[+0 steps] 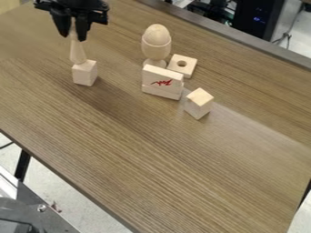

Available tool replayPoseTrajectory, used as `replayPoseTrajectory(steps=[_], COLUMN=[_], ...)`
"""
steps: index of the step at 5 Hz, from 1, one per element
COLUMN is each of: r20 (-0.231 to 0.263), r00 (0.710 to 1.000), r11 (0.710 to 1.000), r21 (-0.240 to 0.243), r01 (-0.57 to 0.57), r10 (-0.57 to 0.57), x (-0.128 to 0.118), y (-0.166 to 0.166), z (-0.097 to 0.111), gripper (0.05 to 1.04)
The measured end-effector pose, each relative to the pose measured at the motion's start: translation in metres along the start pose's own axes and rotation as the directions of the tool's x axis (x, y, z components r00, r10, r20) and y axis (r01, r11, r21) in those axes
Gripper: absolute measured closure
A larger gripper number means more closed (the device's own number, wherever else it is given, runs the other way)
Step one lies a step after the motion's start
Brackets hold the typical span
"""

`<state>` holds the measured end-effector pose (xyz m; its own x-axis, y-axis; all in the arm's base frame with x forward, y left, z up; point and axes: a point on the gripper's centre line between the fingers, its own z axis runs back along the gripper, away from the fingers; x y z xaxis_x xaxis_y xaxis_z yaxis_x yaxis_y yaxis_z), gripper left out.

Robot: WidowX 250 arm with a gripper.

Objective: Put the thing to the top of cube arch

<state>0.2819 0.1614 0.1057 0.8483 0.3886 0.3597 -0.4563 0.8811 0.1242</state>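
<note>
Near 11 o'clock, the thin top of the wooden peg [76, 52] was pinched by the nearly closed gripper [73, 37]. The peg's foot was set on the cube [84, 74], at 10 o'clock; a straight, gentle letting-go seemed needed.

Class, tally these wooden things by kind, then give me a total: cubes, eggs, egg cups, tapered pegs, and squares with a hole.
Cubes: 2
Egg: 1
Egg cup: 1
Tapered peg: 1
Square with a hole: 1
Total: 6
</note>
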Motion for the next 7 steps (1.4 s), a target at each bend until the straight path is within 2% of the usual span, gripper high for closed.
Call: replayPoseTrajectory(steps=[2, 4, 7], r20=[0.007, -0.009, -0.009], r00=[1.0, 1.0, 1.0], r11=[1.0, 0.998, 0.998], r21=[-0.026, -0.065, -0.059], r01=[-0.008, -0.016, -0.019], r10=[0.009, 0.016, 0.018], x=[0.0012, -0.0053, -0.0083], y=[-0.0077, -0.0086, -0.0016], z=[0.0005, 0.002, 0.0074], gripper=[0.766, 0.766, 0.766])
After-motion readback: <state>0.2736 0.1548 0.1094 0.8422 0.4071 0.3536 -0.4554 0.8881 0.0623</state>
